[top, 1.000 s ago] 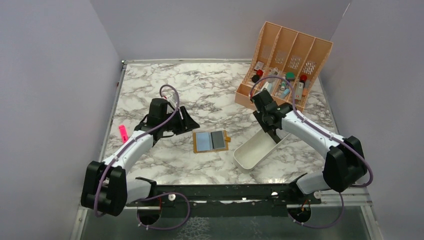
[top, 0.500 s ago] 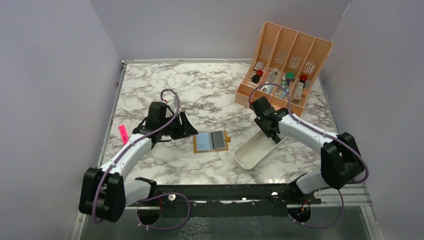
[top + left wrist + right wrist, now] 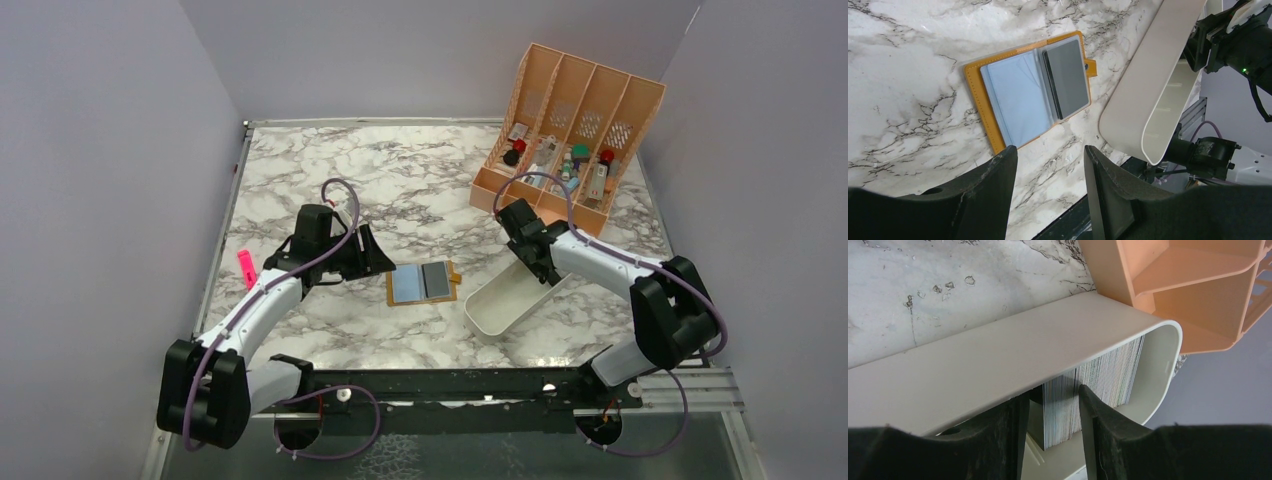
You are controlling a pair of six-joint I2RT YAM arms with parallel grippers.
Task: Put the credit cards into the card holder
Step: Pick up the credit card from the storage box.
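Observation:
The card holder (image 3: 423, 284) lies open and flat on the marble, mustard-orange, with a pale blue card (image 3: 1015, 100) in one pocket and a dark grey card (image 3: 1068, 80) in the other. My left gripper (image 3: 1050, 165) hovers open just left of the holder (image 3: 979, 95), nothing between its fingers. A stack of credit cards (image 3: 1098, 382) stands on edge inside the white tray (image 3: 998, 365). My right gripper (image 3: 1050, 412) reaches down into that tray, jaws apart around part of the stack, with a dark gap beside the left finger.
The peach slotted organiser (image 3: 570, 120) with small items stands at the back right, close behind the white tray (image 3: 490, 310). A pink marker (image 3: 245, 265) lies near the left table edge. Purple walls enclose the table on three sides.
The left gripper has drifted slightly nearer and toward the holder. The right gripper has shifted a little down and left inside the tray. Holder and tray have stayed put.

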